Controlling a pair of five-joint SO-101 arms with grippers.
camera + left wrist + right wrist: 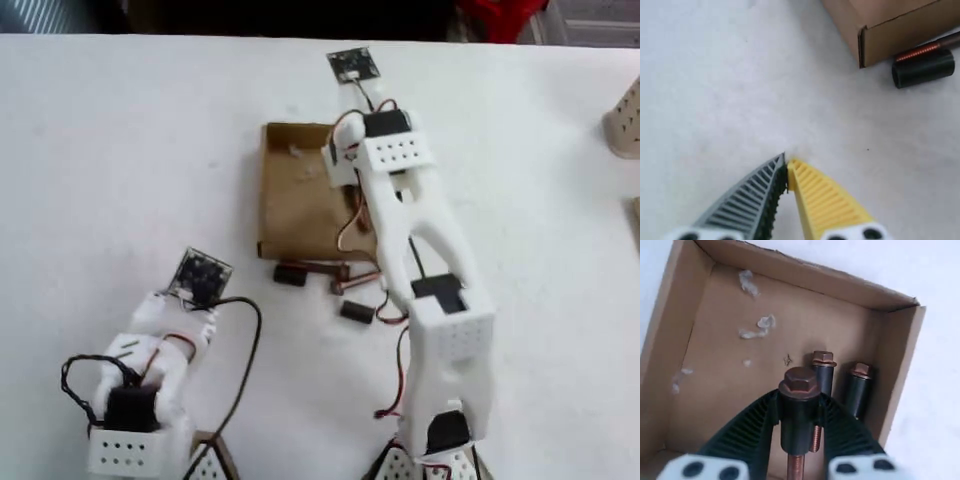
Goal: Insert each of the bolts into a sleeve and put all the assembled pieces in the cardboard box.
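Bolt-in-sleeve assembly [799, 415], lower centre, clamped in the right hand [799, 397] over the cardboard box [805, 277]; placing step, release should follow. Left hand [787, 170] closed, empty, over the bench [715, 75].

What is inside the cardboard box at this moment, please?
Two assembled pieces rest near one wall, and white fluff bits lie on the floor. The right gripper holds a third piece over the cardboard box; the floor beneath it is hidden.
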